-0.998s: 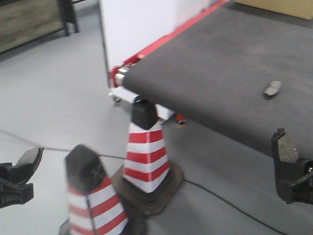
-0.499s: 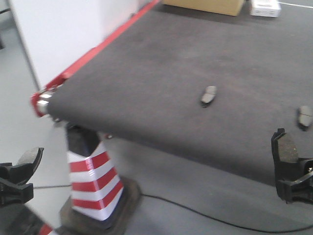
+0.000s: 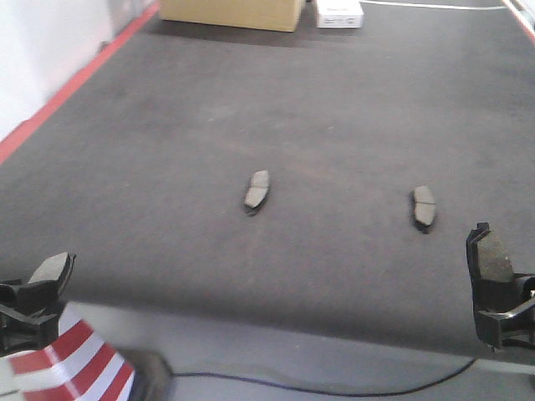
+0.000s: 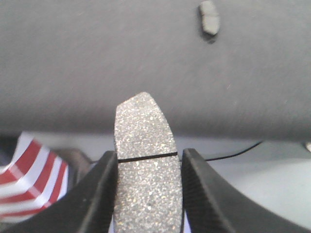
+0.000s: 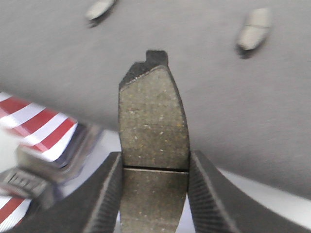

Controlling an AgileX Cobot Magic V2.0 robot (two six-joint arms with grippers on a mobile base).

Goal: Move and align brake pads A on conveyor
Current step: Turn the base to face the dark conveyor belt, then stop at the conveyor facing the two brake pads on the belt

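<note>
Two brake pads lie flat on the dark grey conveyor: one pad near the middle and another pad to its right. My left gripper at the bottom left is shut on a third pad, a speckled grey piece with a thin groove. My right gripper at the bottom right is shut on a fourth pad, brownish with a groove. Both held pads hang just off the belt's near edge. The lying pads also show as a pad in the left wrist view and a pad in the right wrist view.
A red-and-white striped cone stands on the floor below the belt's near left edge. A black cable runs along the floor. A cardboard box and a white box sit at the belt's far end. A red strip edges the belt's left side.
The view has swung right and forward: the cones slid out to the lower left, and the belt with two lying pads now fills the frame. Both grippers still hold their pads.
</note>
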